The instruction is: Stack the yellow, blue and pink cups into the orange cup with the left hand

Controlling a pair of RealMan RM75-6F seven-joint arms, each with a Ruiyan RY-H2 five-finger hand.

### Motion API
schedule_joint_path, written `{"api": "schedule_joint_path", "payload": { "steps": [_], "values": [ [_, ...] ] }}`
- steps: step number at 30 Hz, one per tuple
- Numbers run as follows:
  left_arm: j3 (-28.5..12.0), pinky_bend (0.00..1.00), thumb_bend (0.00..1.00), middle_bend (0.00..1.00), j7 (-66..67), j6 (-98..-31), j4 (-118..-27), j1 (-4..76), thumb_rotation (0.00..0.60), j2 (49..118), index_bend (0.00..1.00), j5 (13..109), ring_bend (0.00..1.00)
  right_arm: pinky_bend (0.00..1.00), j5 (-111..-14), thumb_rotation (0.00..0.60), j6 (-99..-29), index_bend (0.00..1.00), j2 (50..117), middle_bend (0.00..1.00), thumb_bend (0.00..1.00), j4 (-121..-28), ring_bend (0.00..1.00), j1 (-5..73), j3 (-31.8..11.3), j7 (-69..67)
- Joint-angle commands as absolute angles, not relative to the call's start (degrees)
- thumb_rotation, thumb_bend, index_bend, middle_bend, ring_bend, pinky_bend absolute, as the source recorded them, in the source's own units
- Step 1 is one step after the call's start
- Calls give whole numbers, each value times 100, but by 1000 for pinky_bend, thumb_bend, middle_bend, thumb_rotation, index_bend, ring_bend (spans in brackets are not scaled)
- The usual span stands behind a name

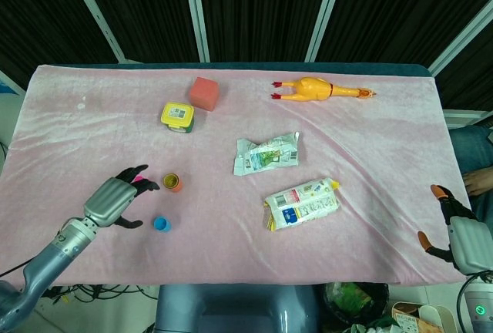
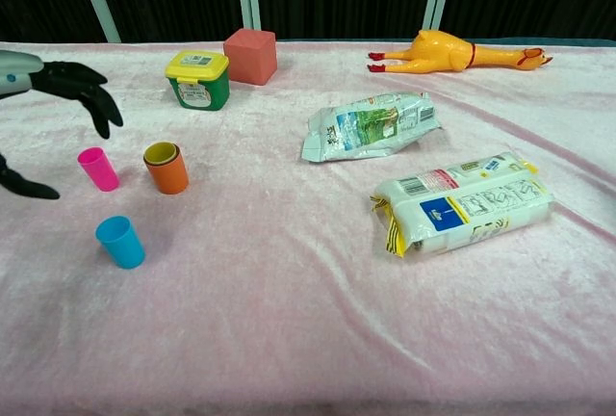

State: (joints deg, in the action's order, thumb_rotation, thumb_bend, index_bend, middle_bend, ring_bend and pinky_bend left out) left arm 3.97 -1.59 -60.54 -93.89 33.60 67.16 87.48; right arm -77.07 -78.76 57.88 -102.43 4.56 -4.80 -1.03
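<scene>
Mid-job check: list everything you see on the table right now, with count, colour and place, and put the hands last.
orange cup: 1, orange, upright, left part of the cloth.
yellow cup: 1, yellow, nested inside the orange cup.
pink cup: 1, pink, upright, just left of the orange cup.
blue cup: 1, blue, upright, nearer the front edge.
lidded tub: 1, green with yellow lid, rear left.
block: 1, red-pink, beside the tub.
rubber chicken: 1, yellow, lying at the rear.
crumpled pouch: 1, white-green, centre.
snack pack: 1, white-yellow, right of centre.
tablecloth: 1, pink.
left hand: 1, grey-black, open, over the pink cup.
right hand: 1, open, off the table's right front corner.
</scene>
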Motion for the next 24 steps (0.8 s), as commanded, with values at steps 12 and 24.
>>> {"api": "schedule_joint_path", "payload": {
  "steps": [12,24],
  "values": [
    [532,128,103,330,-171,-5654,-9094,3382,600,7121,279,8915,0,214,-7704,600,-7894,32,5784,62,268,-10232,161,448,-487,-115],
    [471,128,202,403,-53,-5219,-8858,3584,600,7518,349,8858,0,214,-7694,600,-7876,33,5773,62,267,-10222,161,453,-490,-135]
  ]
}}
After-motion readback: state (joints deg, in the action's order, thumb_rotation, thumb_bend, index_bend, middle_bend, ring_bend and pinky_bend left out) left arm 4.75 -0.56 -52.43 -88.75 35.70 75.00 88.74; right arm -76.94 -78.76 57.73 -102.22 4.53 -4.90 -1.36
